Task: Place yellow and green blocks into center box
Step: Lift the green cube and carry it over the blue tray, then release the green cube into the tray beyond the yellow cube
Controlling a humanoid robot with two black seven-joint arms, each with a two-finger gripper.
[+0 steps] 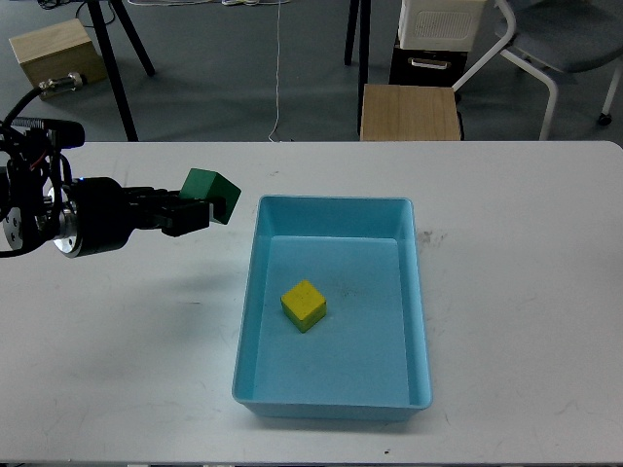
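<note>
One green block (pixel 210 195) sits clamped in our left claw (pixel 200 210) beside the blue box (pixel 421 321), yellow block (pixel 304 305) inside.

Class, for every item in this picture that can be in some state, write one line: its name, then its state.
green block: held off the table, left of the box, not yet inside
yellow block: lying inside the box
blue box: open-topped, holding only the yellow block
left gripper: shut on the green block
right gripper: not in view
</note>
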